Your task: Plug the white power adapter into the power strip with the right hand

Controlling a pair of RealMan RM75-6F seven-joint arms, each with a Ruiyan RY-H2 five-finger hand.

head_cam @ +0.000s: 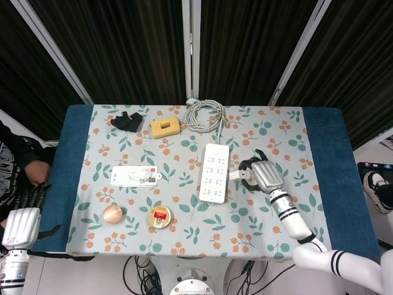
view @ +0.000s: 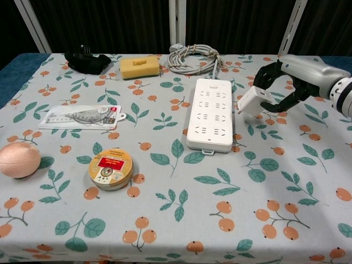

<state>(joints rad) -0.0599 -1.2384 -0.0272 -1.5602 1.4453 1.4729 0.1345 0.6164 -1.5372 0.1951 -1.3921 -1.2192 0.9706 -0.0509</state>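
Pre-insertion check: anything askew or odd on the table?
Nothing spilled or damaged. The white power adapter sits tilted in the right robot hand, off the cloth beside the power strip, not yet over a socket.

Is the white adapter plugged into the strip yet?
Not yet. The white adapter is held by the right hand, lifted beside the power strip's right edge.

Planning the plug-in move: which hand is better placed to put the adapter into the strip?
The right hand. It already holds the white power adapter just beside the power strip. The left hand hangs off the table's far left edge, holding nothing.
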